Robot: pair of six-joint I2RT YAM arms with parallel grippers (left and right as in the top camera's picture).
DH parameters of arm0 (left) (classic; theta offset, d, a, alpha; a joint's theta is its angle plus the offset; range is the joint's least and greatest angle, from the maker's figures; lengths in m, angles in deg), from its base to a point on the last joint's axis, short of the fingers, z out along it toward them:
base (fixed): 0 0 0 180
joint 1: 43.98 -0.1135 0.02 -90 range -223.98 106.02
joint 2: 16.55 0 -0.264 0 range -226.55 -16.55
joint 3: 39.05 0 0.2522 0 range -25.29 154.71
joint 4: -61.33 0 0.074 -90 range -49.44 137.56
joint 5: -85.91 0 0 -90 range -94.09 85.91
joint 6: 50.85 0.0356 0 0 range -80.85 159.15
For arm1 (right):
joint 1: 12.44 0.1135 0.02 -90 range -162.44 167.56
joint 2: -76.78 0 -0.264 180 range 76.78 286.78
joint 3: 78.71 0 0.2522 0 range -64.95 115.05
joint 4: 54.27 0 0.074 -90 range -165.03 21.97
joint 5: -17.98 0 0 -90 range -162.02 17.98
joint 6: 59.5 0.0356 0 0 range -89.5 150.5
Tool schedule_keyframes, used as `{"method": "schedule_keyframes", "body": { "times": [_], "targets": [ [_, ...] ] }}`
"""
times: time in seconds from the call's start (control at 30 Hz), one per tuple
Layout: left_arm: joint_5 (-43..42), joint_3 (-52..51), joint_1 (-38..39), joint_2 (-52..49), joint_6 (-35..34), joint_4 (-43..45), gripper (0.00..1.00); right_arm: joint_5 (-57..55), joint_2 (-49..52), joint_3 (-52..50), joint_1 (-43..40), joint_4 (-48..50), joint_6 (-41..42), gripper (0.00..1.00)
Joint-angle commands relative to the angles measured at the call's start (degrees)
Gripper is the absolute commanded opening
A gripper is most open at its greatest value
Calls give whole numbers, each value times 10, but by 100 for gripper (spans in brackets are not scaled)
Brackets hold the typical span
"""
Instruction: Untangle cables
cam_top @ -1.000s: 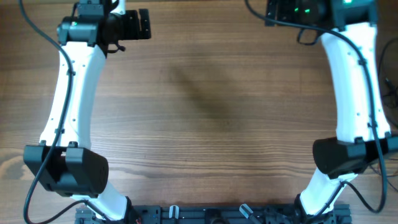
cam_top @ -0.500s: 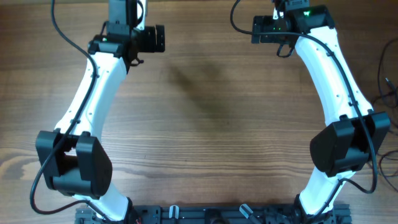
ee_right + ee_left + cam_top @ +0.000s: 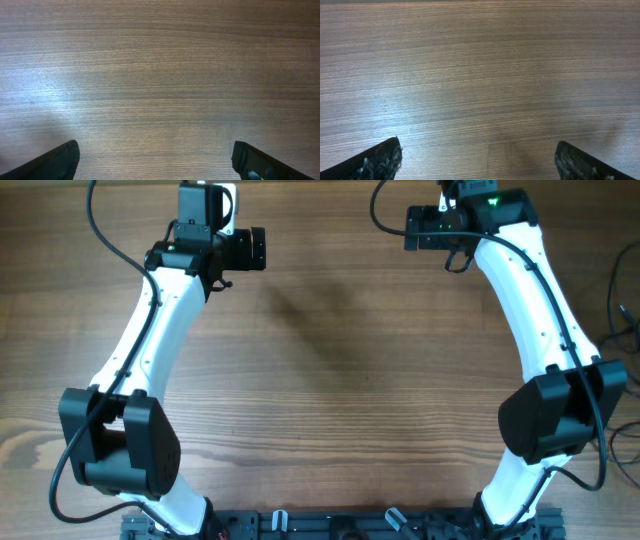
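The cables show only in the overhead view. Only bare wooden table [image 3: 480, 75] lies under my left gripper [image 3: 477, 161]. Its two dark fingertips [image 3: 377, 162] stand far apart at the bottom corners with nothing between them, so it is open. My right gripper [image 3: 155, 161] is open the same way over bare wood [image 3: 160, 75], its fingertips [image 3: 260, 162] wide apart and empty. From overhead, the left arm [image 3: 150, 330] reaches to the table's far left edge and the right arm [image 3: 540, 310] to the far right edge.
Thick black wires [image 3: 625, 310] belonging to the arms hang at the right edge of the table. A dark rail [image 3: 330, 525] with both arm bases runs along the near edge. Wooden tabletop [image 3: 330, 380] spans the space between the arms.
Both arms have swung their wrists inward along the far edge, and their elbows have shifted. Over the last half second only the left wrist moved slightly. The jaws stayed wide.
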Motion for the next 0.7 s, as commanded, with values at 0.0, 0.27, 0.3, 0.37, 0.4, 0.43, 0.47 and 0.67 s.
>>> {"method": "schedule_keyframes", "body": {
  "times": [0.0, 0.27, 0.3, 0.37, 0.4, 0.43, 0.47, 0.67],
  "targets": [
    [8, -4, 0, -2, -1, 2, 100, -8, 2, -4, 1, -4, -3, 100],
    [8, -4, 0, -2, -1, 2, 100, -8, 2, -4, 1, -1, -4, 100],
    [8, -4, 0, -2, -1, 2, 100, -8, 2, -4, 1, -1, -4, 100],
    [8, -4, 0, -2, -1, 2, 100, -8, 2, -4, 1, -1, -4, 100],
    [8, -4, 0, -2, -1, 2, 100, -8, 2, -4, 1, -1, -4, 100],
    [8, -4, 0, -2, -1, 2, 100, -8, 2, -4, 1, -1, -4, 100],
    [8, -4, 0, -2, -1, 2, 100, -8, 2, -4, 1, -1, -4, 100],
    [8, -4, 0, -2, -1, 2, 100, -8, 2, -4, 1, -1, -4, 100]
  ]
}}
